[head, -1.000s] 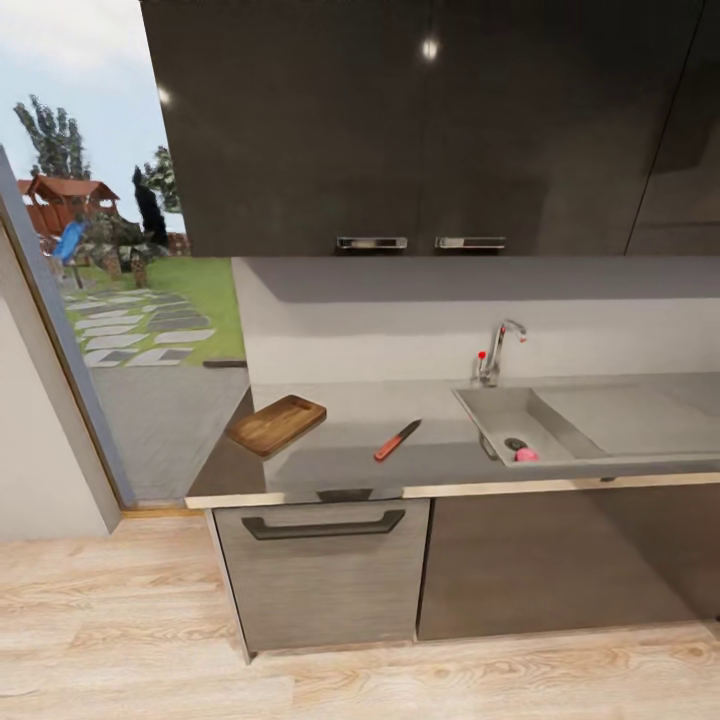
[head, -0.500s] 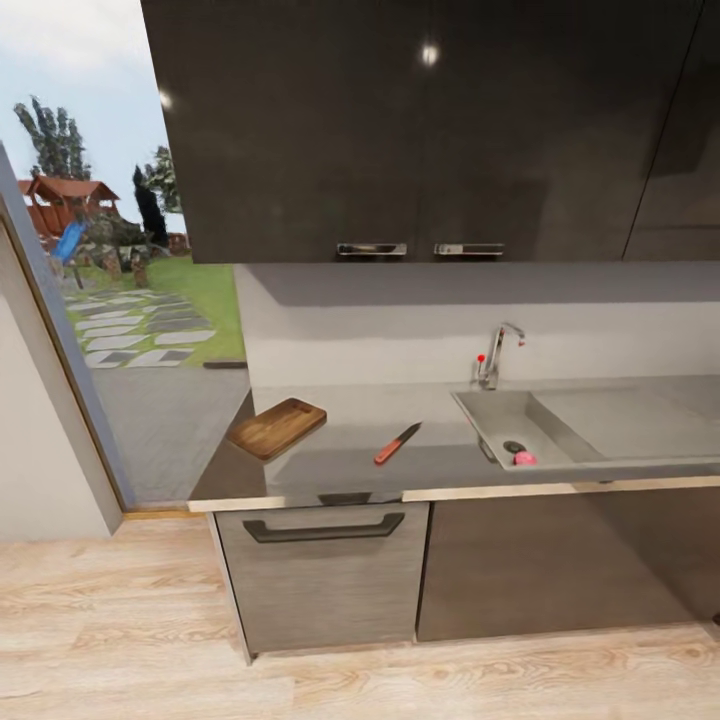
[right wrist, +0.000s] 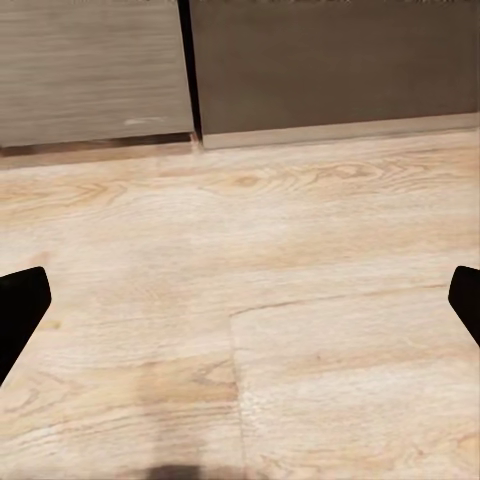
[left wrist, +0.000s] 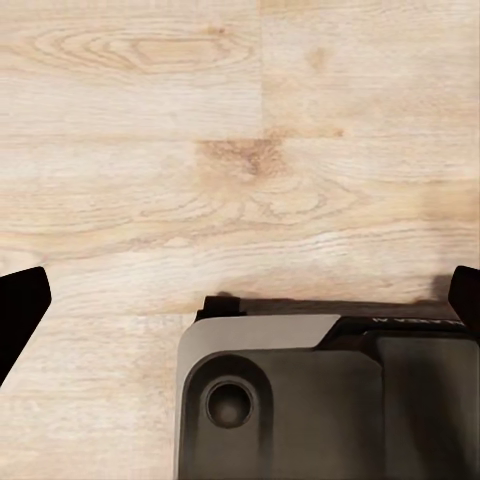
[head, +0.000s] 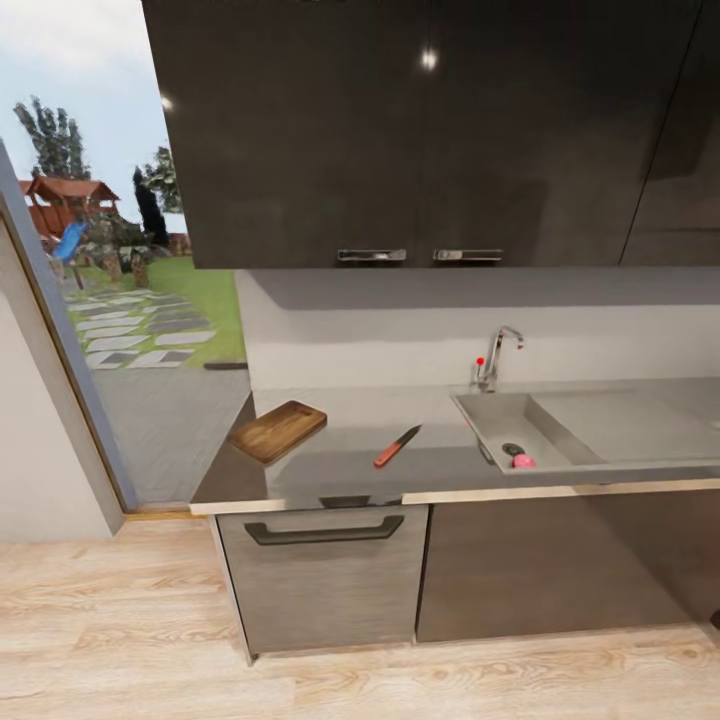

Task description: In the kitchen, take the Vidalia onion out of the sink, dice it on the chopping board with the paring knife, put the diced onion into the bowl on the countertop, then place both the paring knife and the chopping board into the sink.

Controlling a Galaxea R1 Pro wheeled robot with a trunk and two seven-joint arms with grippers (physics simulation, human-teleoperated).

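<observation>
Surface (head: pixel 340 472) is seen from the head view, under dark wall cabinets (head: pixel 400 130). Board (head: pixel 278 431) is laid flat at the surface's left end, tilted, one corner near the left edge. Knife (head: pixel 397 444) is laid just right of the board, apart from it, red handle toward 7 o'clock, dark blade toward 1 o'clock. Sink (head: pixel 497 412) is set into the surface at 3 o'clock from the knife. Onion (head: pixel 522 460) is seen in the basin's near corner, just beside the drain (head: pixel 513 449). Tap (head: pixel 497 352) is mounted behind the basin.

Left gripper (left wrist: pixel 240 300) is held wide open, nothing gripped, over the wood floor (left wrist: pixel 240 150) and the robot's dark base (left wrist: pixel 330 400).

Right gripper (right wrist: pixel 240 300) is likewise wide open and empty, pointed at floor near the cabinet fronts (right wrist: pixel 330 60).
</observation>
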